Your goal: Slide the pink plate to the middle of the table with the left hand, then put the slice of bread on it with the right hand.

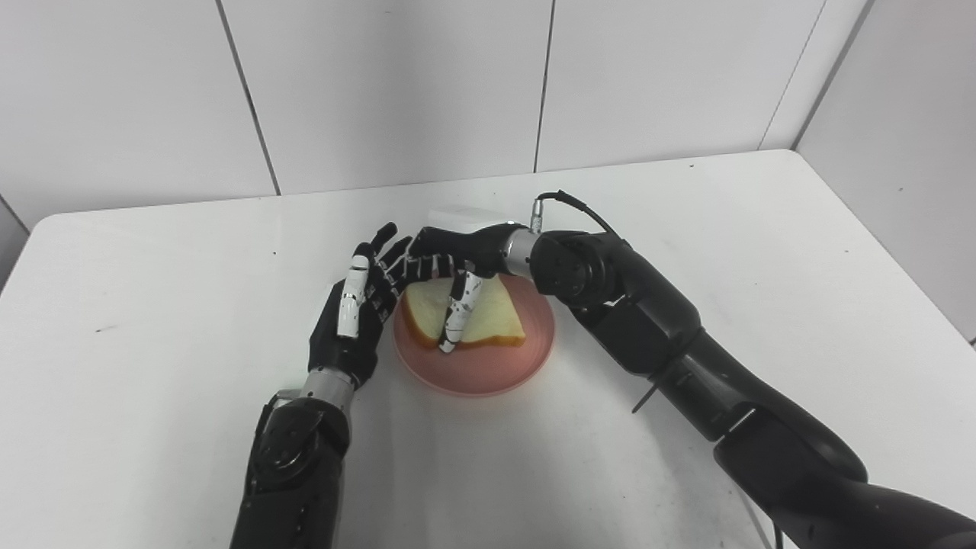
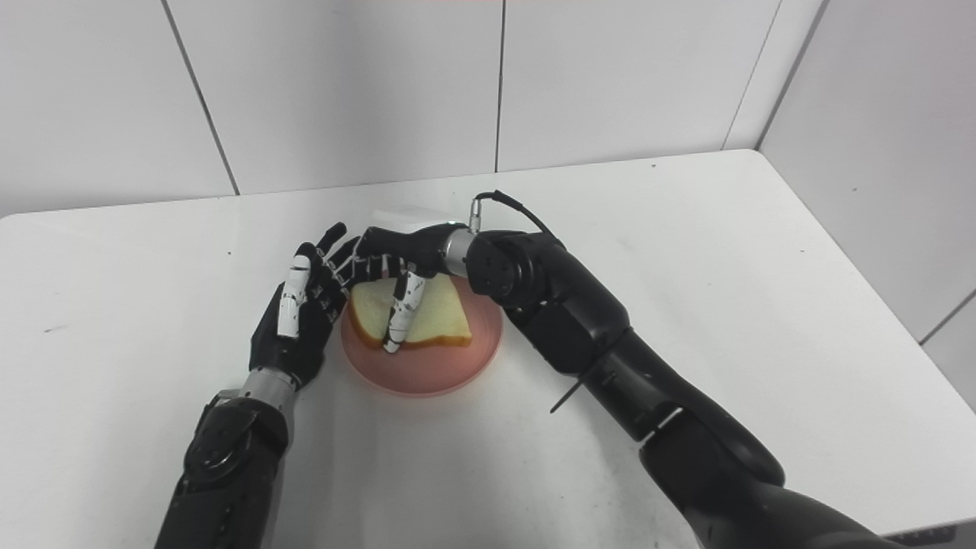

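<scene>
A: Left side first. What's your left hand (image 1: pixel 352 320) doing?

B: Forearm comes up from the bottom edge, wrist near straight. Hand stands on its edge just left of the pink plate (image 1: pixel 488 374), palm facing the plate. Fingers (image 1: pixel 352 299) apart and mostly extended, pointing away from me, tips leaning slightly right. They hold nothing. Can't tell if the palm touches the plate rim; it's at least right beside it.

A: Plate?

B: Sits about mid-table (image 1: pixel 152 396), flat. One slice of bread (image 1: pixel 499 316) on it, pale crumb, brown crust along the near edge. Slice covers the far half of the plate; near half is bare pink.

A: Right arm?

B: Enters bottom right, runs diagonally up-left, elbow low, wrist bent so my right hand (image 2: pixel 404 252) reaches leftward over the far side of the plate. Cable loops off the wrist.

A: Bread relative to the fingers?

B: Thumb (image 2: pixel 402 313) angles down across the top of the slice, tip at its near crust edge. The other fingers curl at the slice's far-left edge, close to my left fingertips. Looks like a loose pinch on the bread, but I can't tell if it's actually clamped or just resting.
</scene>
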You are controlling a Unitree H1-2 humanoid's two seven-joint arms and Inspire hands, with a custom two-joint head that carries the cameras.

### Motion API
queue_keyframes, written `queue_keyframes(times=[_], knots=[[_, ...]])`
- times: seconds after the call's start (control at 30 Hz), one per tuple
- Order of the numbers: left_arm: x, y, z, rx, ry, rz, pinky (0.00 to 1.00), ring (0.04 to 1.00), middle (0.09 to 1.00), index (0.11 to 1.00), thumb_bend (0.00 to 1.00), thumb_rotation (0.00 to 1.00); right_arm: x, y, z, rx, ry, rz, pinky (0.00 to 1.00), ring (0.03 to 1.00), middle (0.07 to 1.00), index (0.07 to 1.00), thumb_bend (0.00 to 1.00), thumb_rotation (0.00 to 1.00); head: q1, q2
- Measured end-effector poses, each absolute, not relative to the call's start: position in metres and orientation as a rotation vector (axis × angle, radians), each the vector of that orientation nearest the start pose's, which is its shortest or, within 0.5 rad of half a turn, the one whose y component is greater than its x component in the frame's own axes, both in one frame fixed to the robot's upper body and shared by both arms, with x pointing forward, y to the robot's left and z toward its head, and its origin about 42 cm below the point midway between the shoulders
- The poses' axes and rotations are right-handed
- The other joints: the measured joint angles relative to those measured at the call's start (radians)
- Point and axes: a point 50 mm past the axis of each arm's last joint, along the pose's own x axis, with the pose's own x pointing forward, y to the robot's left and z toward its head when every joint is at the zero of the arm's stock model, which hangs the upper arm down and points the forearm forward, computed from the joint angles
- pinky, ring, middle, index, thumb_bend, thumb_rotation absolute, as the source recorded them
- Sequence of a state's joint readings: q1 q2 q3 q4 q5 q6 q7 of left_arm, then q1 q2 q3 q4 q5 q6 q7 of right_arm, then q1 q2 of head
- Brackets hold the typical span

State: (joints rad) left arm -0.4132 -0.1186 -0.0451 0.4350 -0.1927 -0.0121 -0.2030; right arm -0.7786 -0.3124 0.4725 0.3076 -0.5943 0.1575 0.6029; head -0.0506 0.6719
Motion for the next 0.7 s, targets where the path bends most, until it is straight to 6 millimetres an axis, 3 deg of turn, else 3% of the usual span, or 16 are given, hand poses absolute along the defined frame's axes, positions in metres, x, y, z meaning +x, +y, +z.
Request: queue_keyframes(times=[0.7], knots=[[0.399,0.099,0.12,-0.259,0.018,-0.396,0.9,0.891,0.898,0.909,0.43,1.0,0.483,-0.161,0.241,-1.267,-0.061,0.719,0.37,0.455,0.534,0.47,0.5,0.0,0.002,0.011]])
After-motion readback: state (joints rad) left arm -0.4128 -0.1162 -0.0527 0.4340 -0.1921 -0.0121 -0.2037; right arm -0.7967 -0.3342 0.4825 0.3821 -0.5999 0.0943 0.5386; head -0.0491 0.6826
